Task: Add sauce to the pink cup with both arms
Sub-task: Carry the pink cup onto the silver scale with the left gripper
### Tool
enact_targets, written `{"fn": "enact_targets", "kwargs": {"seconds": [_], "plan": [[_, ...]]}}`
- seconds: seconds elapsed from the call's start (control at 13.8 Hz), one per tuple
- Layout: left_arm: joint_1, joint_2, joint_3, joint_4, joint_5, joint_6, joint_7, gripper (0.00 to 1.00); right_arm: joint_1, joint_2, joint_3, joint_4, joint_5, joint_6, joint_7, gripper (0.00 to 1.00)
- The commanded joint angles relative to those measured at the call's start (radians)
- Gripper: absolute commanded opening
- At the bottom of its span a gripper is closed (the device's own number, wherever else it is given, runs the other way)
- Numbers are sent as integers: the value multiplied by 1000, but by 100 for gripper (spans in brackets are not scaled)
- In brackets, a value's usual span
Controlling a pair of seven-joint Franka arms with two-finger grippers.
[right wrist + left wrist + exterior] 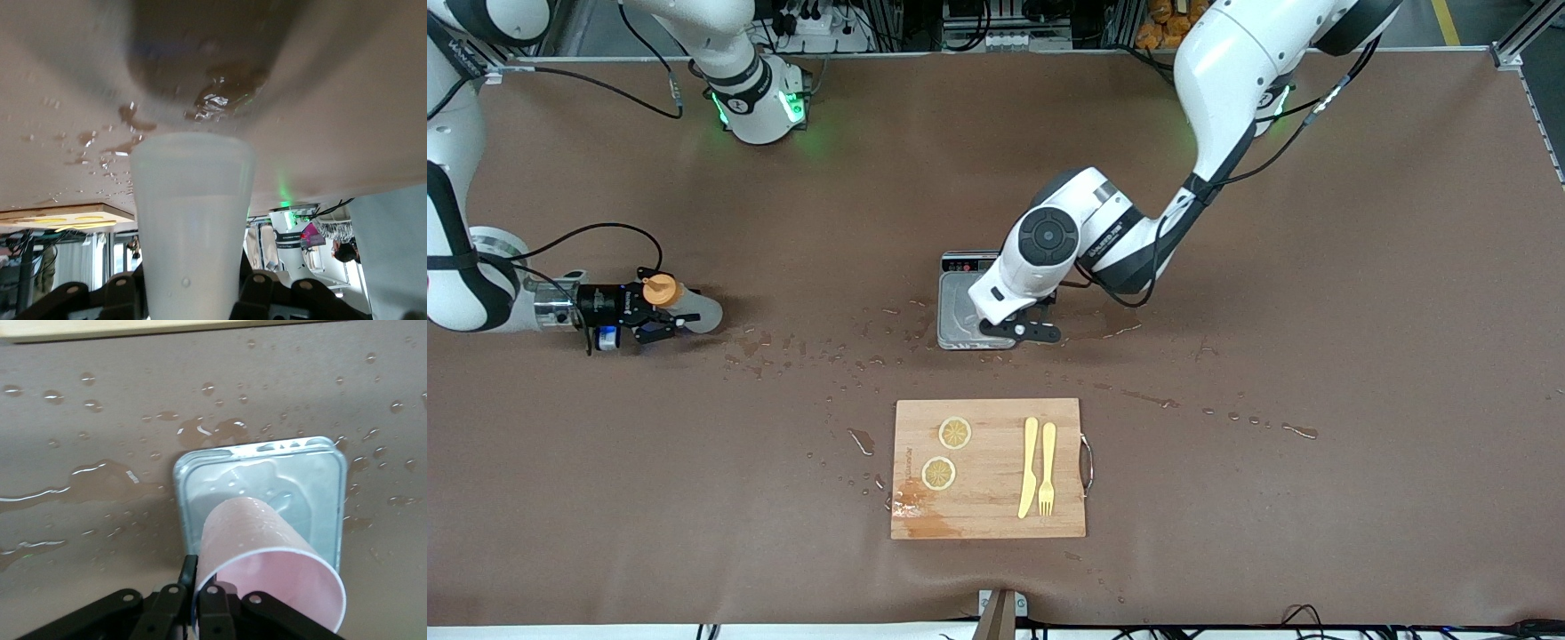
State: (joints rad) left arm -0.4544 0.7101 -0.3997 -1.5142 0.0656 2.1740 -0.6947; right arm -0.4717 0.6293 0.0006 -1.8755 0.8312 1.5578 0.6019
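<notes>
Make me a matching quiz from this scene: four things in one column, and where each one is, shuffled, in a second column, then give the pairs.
Things
1. sauce
2. pink cup
3. lemon slices
4. scale

Places
A. on the cutting board
B. on the table, under the left claw
C. in the right claw
D. in the left claw, over the scale

Pairs: 1-C, 2-D, 3-A, 4-B

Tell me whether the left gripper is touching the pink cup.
Touching. In the left wrist view the left gripper has its fingers clamped on the rim of the pink cup, which it holds on the scale.
</notes>
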Motion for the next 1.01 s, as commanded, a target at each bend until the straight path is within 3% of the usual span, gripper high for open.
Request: {"fn": "enact_targets", "kwargs": {"seconds": [0.0, 0.22, 0.29, 0.36, 0.72, 0.94], "plan": [[-46, 20, 25, 34, 5, 29, -26, 0, 73, -141, -8, -20, -56, 11, 148, 47], [-64, 23, 25, 32, 3, 30, -28, 0, 122, -207, -8, -20, -90, 28, 241, 47], [-66, 23, 25, 29, 2, 30, -38, 29, 142, -230, -8, -20, -99, 39, 281, 47], [-64, 23, 25, 29, 6, 30, -70, 99, 160, -247, -8, -20, -102, 44, 320, 47], [-24, -62, 50, 29, 14, 21, -86, 100, 274, -327, -7, -17, -162, 87, 499, 46], [-15, -170, 148, 29, 36, -37, -83, 100, 362, -368, -5, 1, -233, 122, 636, 46]]}}
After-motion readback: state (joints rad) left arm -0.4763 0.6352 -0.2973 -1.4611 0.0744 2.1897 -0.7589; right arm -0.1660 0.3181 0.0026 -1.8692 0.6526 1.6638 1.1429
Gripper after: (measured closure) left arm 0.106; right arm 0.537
